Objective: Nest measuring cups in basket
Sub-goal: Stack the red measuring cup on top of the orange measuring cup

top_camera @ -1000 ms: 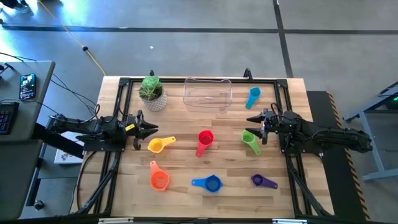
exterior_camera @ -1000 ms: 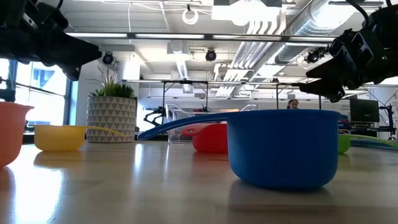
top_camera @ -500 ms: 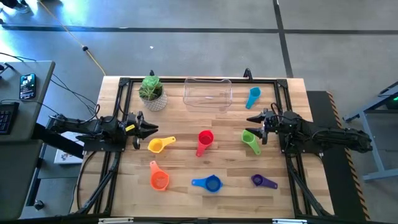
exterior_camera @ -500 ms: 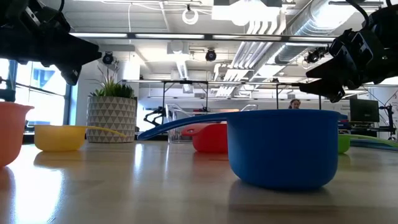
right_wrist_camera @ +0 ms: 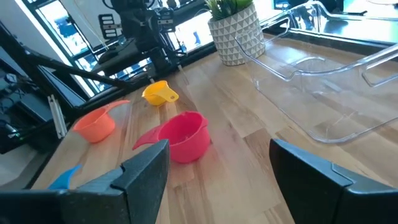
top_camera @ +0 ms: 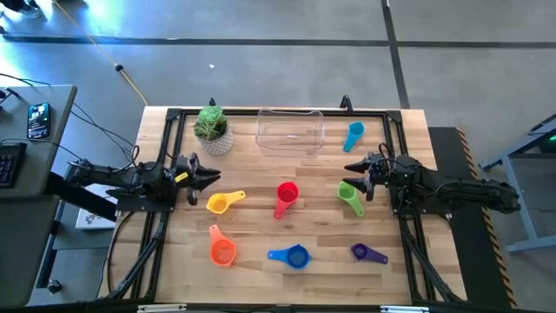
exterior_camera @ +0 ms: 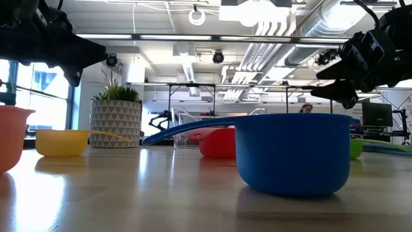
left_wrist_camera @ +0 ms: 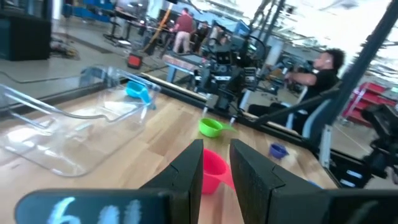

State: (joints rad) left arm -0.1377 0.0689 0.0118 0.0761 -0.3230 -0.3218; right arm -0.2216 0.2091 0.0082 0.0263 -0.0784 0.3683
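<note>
Wooden table (top_camera: 261, 226) carries all; the clear basket (top_camera: 290, 130) lies empty at twelve o'clock, with seven measuring cups scattered below it. The potted plant (top_camera: 212, 129) stands near the basket, at its nine o'clock, and may be knocked. The left claw (top_camera: 211, 176) hovers narrow and empty high over the table, beyond the yellow cup (top_camera: 219, 203); the right claw (top_camera: 352, 165) hovers wide and empty near the green cup (top_camera: 349, 195). Light cups could slide away if pinched badly.

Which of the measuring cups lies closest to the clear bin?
The light blue plastic measuring cup, just right of the clear rectangular plastic bin at the table's far edge; the other six cups lie farther toward the near side.
</note>
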